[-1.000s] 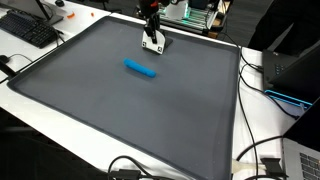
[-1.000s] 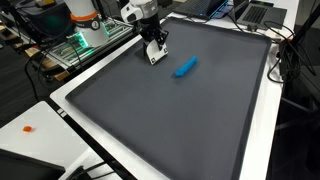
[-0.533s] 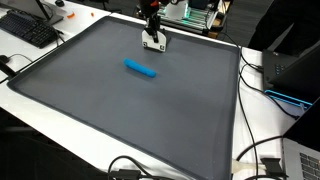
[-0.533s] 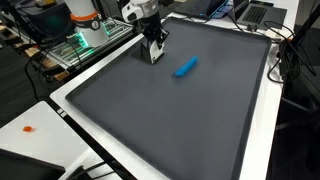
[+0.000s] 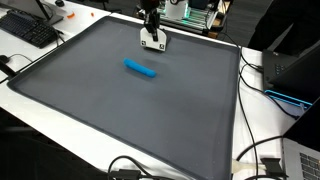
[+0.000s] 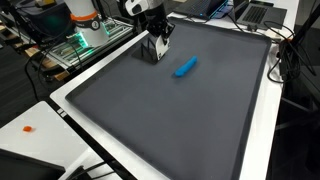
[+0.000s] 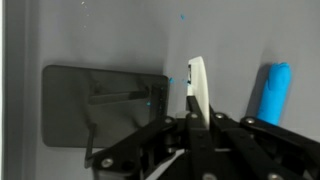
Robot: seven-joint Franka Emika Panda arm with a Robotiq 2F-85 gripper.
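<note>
My gripper (image 5: 153,38) hangs just above the far part of a large dark grey mat (image 5: 120,110), seen in both exterior views (image 6: 156,48). It is shut on a thin flat white piece (image 7: 198,85) that stands upright between the jaws (image 7: 197,112); the piece also shows under the fingers in an exterior view (image 5: 153,44). A blue cylinder (image 5: 140,68) lies on the mat a short way from the gripper and apart from it. It also shows in an exterior view (image 6: 185,67) and at the right of the wrist view (image 7: 276,90).
The mat lies on a white table (image 5: 262,120). A black keyboard (image 5: 30,28) and a small orange thing (image 6: 28,128) lie off the mat. Cables (image 5: 262,160), a laptop (image 6: 255,12) and green-lit electronics (image 6: 78,42) stand round the edges.
The gripper has lifted a little and drawn slightly toward the blue cylinder with the white piece in it. The blue cylinder has not moved.
</note>
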